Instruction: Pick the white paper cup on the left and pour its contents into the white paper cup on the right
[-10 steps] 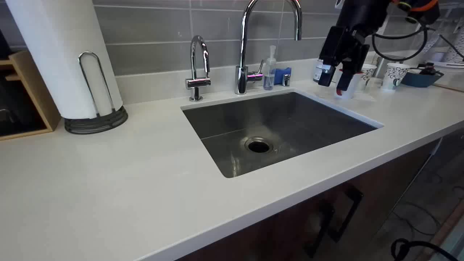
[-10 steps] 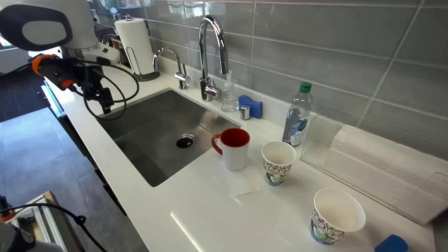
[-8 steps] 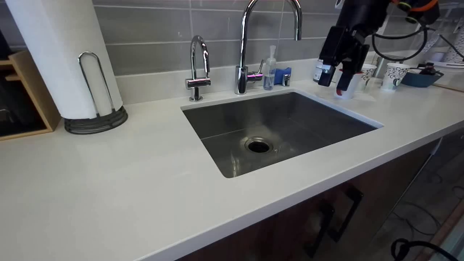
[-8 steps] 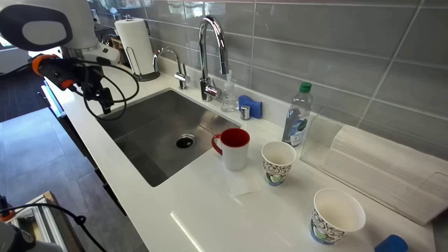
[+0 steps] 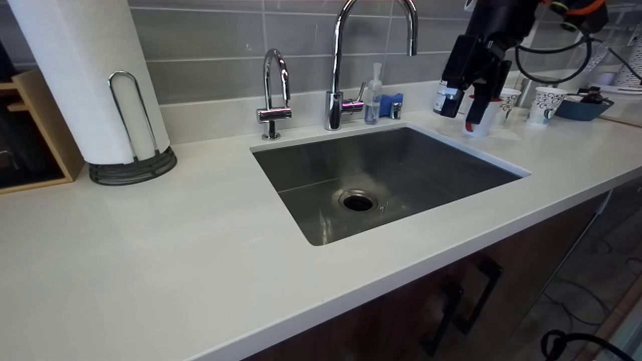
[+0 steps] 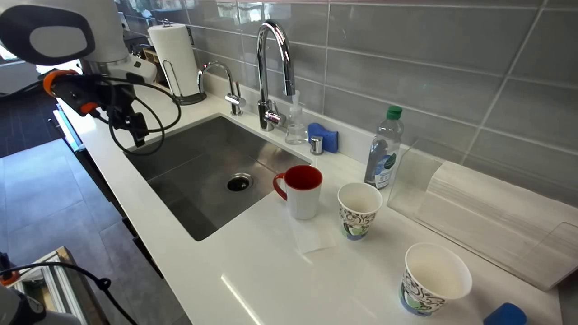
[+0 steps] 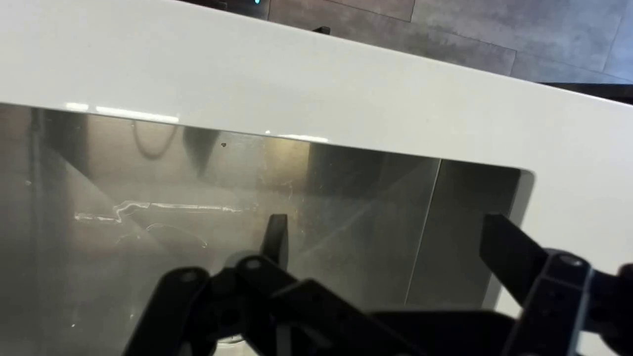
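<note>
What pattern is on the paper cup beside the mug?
The paper cup has dark swirls, green patches and a blue base, clearest in an exterior view.

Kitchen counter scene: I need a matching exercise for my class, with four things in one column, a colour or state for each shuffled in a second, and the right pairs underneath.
Column one
A. Mug
B. Paper cup nearest the mug
C. Labelled bottle
D. End effector

Column two
1. Green-capped
2. Open, holding nothing
3. Swirl-patterned
4. White outside, red inside

Right pairs: A-4, B-3, C-1, D-2
</note>
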You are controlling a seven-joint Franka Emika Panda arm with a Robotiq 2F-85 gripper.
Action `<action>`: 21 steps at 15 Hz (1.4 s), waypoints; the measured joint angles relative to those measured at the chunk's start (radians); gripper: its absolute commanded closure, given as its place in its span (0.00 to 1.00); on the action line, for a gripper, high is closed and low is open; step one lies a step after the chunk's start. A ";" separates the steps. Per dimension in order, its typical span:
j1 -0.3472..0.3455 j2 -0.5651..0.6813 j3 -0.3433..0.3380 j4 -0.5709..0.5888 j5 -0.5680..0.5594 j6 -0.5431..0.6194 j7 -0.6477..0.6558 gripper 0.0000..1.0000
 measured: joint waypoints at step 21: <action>-0.401 0.151 -0.428 0.375 -0.392 -0.137 -0.456 0.00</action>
